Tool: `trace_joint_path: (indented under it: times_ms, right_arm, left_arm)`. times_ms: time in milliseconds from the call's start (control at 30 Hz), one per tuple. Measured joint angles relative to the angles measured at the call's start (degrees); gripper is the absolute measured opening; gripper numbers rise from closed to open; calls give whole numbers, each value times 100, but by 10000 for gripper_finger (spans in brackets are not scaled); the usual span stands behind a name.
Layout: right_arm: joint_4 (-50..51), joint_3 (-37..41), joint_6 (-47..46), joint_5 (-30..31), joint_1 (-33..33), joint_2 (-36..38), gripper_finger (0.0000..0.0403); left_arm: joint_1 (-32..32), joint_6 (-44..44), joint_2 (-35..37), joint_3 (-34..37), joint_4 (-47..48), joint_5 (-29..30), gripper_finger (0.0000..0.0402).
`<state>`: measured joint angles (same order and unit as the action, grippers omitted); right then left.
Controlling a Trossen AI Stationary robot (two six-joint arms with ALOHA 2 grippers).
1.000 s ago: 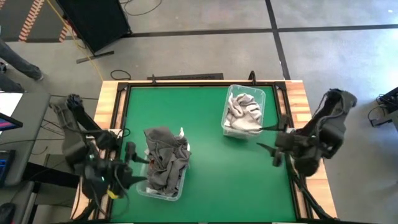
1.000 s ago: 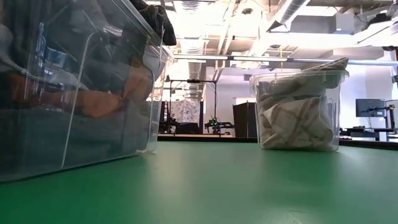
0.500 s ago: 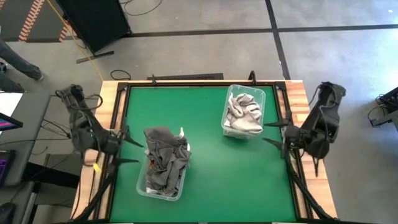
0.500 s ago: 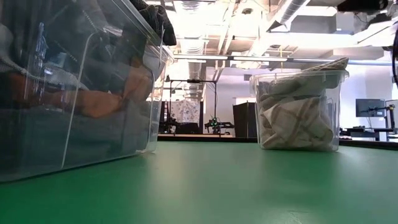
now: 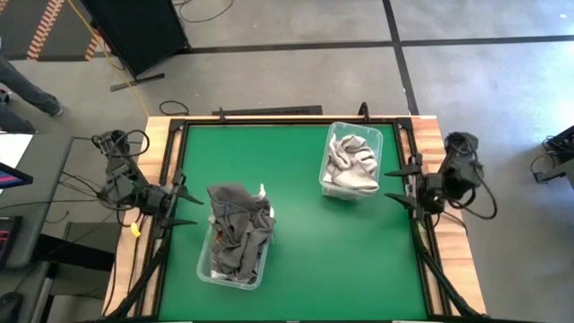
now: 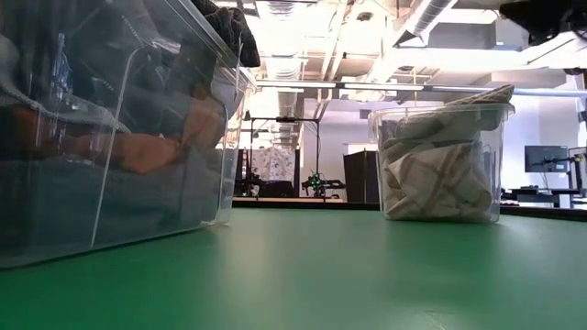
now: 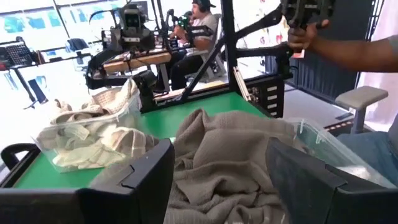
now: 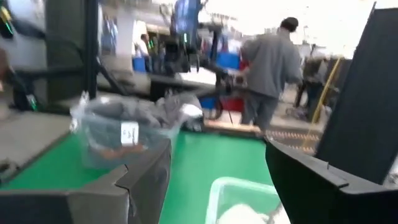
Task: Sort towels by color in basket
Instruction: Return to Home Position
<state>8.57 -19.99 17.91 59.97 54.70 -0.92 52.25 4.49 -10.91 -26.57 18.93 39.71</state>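
Observation:
A clear bin on the table's left half is heaped with dark grey and heathered grey towels; the low view shows a rust orange cloth low inside it. A second clear bin toward the far right holds beige-grey and white towels, and one checked cloth presses against its wall. My left gripper hangs open at the table's left edge, beside the dark bin and apart from it. My right gripper hangs open at the right edge, beside the light bin.
Bare green mat lies between the two bins and along the near edge. A raised black frame borders the table. People stand in the room beyond: a forearm shows in the left wrist view, a standing person in the right wrist view.
Both arms have drawn back. The left gripper moved from beside the dark bin's near end toward the far and left edges. The right gripper moved toward the far edge, and its arm folded back over the right edge. Bins and towels stayed still.

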Motion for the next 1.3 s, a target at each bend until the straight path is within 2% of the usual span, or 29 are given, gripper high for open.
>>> trace_joint_path:
  times_ms: [100,367,667,833,1000,1300]
  right_arm:
    - [-762,244,623,-282,-256,12,291]
    - [-748,412,688,-952,-1066,72,291]
    - [-804,1096,122,-1429,-2208,83,283]
    - [-990,1402,-190,-2243,-2886,82,268]
    - [-1093,1609,-376,-3195,-3518,80,252]
    - [-1223,1952,-838,-4626,-4580,80,225]
  left_arm:
    - [-8,-70,294,235,5,42,239]
    - [-24,88,1075,711,-597,62,239]
    - [-81,916,1074,1598,-2363,212,239]
    - [-383,928,1070,2073,-2757,171,239]
    - [-826,865,1070,2287,-2968,-553,239]
    - [-1698,490,1070,2315,-2614,-1760,240]
